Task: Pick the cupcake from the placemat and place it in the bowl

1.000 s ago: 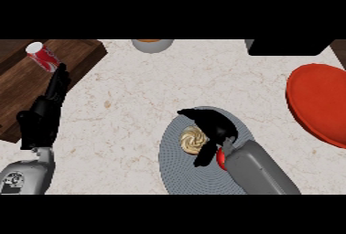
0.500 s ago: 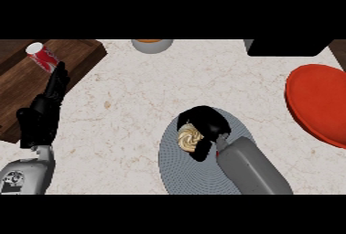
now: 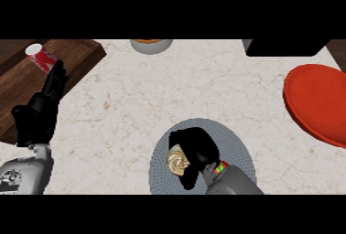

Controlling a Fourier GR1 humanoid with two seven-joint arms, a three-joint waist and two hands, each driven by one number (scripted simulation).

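Observation:
The cupcake (image 3: pixel 177 161), with swirled cream frosting, sits on the round grey placemat (image 3: pixel 233 144) at the lower middle of the head view. My right hand (image 3: pixel 198 147) is curled over the cupcake from its right side, fingers wrapped round its top and hiding part of it. The red bowl (image 3: pixel 316 104) lies at the right edge, well apart from the placemat. My left hand (image 3: pixel 42 107) rests open at the left, fingers pointing up.
A red can (image 3: pixel 42 55) stands on a dark wooden board (image 3: pixel 17 87) at the upper left. A grey cup (image 3: pixel 151 45) sits at the top middle, and a black box (image 3: pixel 287 47) at the top right.
My right hand has moved left and down over the cupcake and closed round it. The left hand has stayed put.

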